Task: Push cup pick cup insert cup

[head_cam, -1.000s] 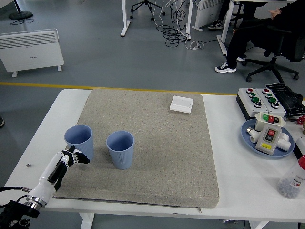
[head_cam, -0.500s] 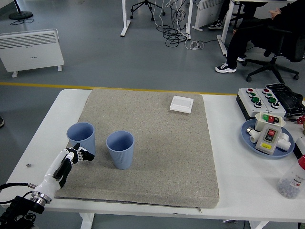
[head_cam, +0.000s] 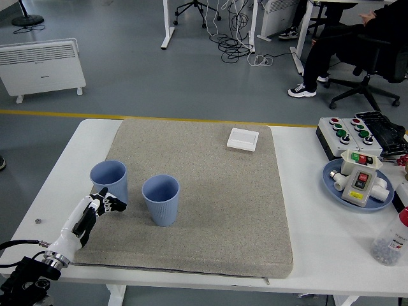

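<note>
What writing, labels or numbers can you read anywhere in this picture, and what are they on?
None can be read.
White heater: small dark mark on its front, too blurred.
Switch unit in the blue dish: yellow label, print too small.
Clear bottle at the right edge: label print, too small.
Push-button boxes: coloured buttons, no legible text.

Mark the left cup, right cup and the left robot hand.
left cup (head_cam: 109, 178), head view, on its outer wall just under the rim.
right cup (head_cam: 162, 205), head view, on the ribbed front wall.
left robot hand (head_cam: 102, 205), head view, on the knuckles beside the left cup's base.
</note>
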